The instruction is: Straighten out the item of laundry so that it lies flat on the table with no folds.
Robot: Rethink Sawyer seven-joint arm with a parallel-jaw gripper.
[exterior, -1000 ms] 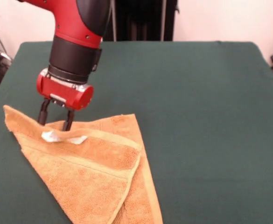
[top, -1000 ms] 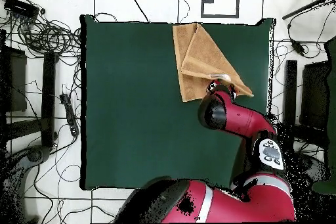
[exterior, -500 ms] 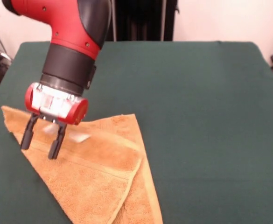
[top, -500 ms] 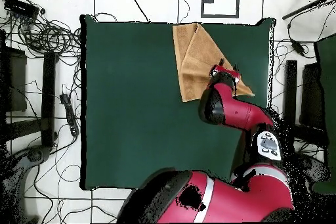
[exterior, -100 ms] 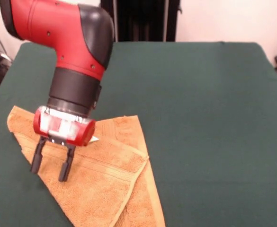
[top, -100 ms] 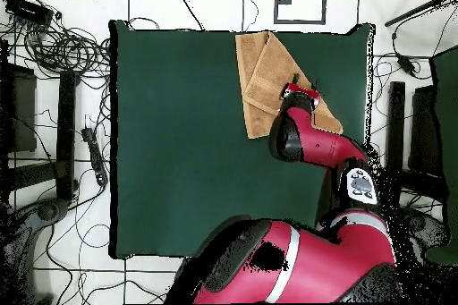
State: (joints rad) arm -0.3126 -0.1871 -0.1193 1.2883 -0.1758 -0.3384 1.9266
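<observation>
Felt-like dark green cloth covers the large rectangular table (exterior, -100 ms: 204, 94), which takes up most of both views. Sawyer's red and black arm (exterior, -100 ms: 76, 56) reaches down over the table's front left corner in the front view. Beneath it lies the small orange-tan terry towel (exterior, -100 ms: 110, 189), folded into a rough triangle with one layer doubled over another, a woven band running across the upper layer. In the overhead view the towel (top, -100 ms: 259, 73) sits against the table's top edge, nearer the top right corner. The black two-fingered gripper (exterior, -100 ms: 50, 164) hangs just over the towel's left part with its fingers spread apart and nothing between them; whether the tips touch the cloth is hard to tell. A bit of white, perhaps the towel's tag (exterior, -100 ms: 93, 139), peeks out beside the red wrist.
</observation>
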